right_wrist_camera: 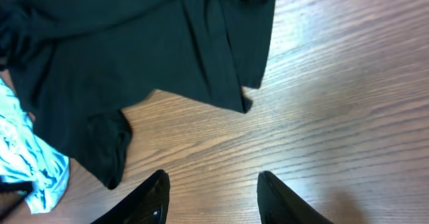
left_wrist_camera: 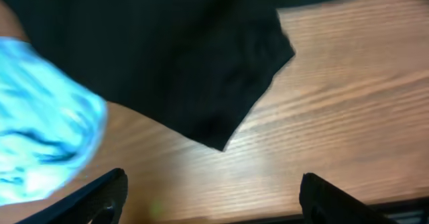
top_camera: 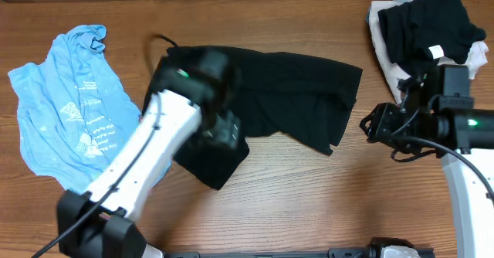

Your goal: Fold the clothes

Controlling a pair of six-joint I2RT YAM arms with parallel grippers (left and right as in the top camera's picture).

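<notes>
A large black garment (top_camera: 285,96) lies crumpled across the middle of the table; it also shows in the left wrist view (left_wrist_camera: 167,56) and the right wrist view (right_wrist_camera: 134,56). A light-blue T-shirt (top_camera: 69,111) with white print lies at the left; its edge shows in the left wrist view (left_wrist_camera: 40,130) and the right wrist view (right_wrist_camera: 30,160). My left gripper (left_wrist_camera: 211,197) is open and empty over the black garment's lower left part. My right gripper (right_wrist_camera: 213,197) is open and empty, right of the black garment, over bare wood.
A pile of black and white clothes (top_camera: 428,30) sits at the back right corner, just behind the right arm (top_camera: 455,127). The left arm (top_camera: 139,165) reaches from the front left across the table.
</notes>
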